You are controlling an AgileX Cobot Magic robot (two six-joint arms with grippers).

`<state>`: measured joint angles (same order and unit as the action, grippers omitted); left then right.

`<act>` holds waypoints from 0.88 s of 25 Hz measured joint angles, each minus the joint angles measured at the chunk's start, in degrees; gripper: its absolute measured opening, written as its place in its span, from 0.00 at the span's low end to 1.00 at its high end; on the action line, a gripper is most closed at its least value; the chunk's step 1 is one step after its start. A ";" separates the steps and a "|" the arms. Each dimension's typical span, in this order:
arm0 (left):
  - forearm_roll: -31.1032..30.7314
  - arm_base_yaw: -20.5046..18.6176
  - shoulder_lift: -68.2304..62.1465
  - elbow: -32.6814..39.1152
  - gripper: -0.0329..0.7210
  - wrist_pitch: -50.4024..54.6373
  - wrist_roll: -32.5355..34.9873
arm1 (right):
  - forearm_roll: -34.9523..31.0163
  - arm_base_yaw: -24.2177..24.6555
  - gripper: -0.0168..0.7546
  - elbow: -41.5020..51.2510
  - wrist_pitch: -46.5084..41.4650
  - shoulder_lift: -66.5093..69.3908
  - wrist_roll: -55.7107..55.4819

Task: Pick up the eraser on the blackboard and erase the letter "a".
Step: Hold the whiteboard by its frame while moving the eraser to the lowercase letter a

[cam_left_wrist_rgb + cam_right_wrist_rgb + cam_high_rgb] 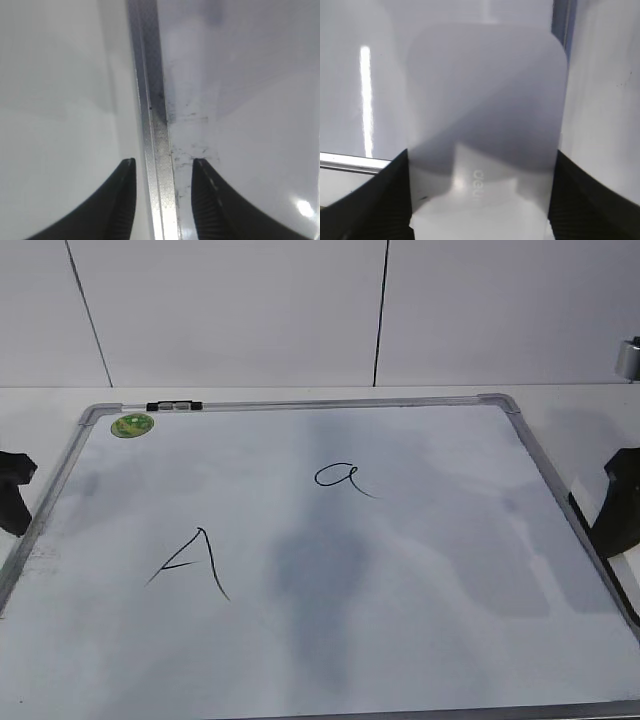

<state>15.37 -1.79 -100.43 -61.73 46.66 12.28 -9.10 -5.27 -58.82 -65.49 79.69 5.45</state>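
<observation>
My right tool [480,200] is clamped on the eraser [485,125]: in the right wrist view both black fingers [375,200] press its long sides w/ no gap, and the white rounded block fills most of that frame, faint grey lettering near my end. In the exterior view that tool [618,502] sits at the right edge of the blackboard [420,580], just over the frame, w/ a bit of white showing under the black fingers; can't tell from there if the eraser touches the board. My left tool [161,200] is apart, its two fingers straddling the board's grey frame rail [152,125] w/o gripping it, one finger over the white surface [55,100], the other over the board, where thin black scuff marks lie near the rail. In the exterior view the left tool [14,490] is at the board's left edge. Btwn the tools, the letter "a" [338,476] is intact, a bit right of center and well apart from the eraser. A capital "A" [192,562] sits lower left of it. A green sticker [132,424] is in the far left corner, and a small black-and-clear marker [174,406] lies on the far frame rail just beside it.
</observation>
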 joint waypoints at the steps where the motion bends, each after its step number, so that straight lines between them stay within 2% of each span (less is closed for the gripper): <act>1: 0.00 0.00 0.00 -0.10 0.40 0.01 0.00 | 0.00 0.00 0.73 0.00 0.00 0.00 0.00; 22: -0.19 0.00 -3.13 -0.10 0.36 -1.18 0.00 | -1.18 0.00 0.73 0.00 0.13 0.00 0.18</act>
<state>15.18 -1.79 -103.56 -61.84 45.49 12.28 -10.28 -5.27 -58.82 -65.36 79.69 5.64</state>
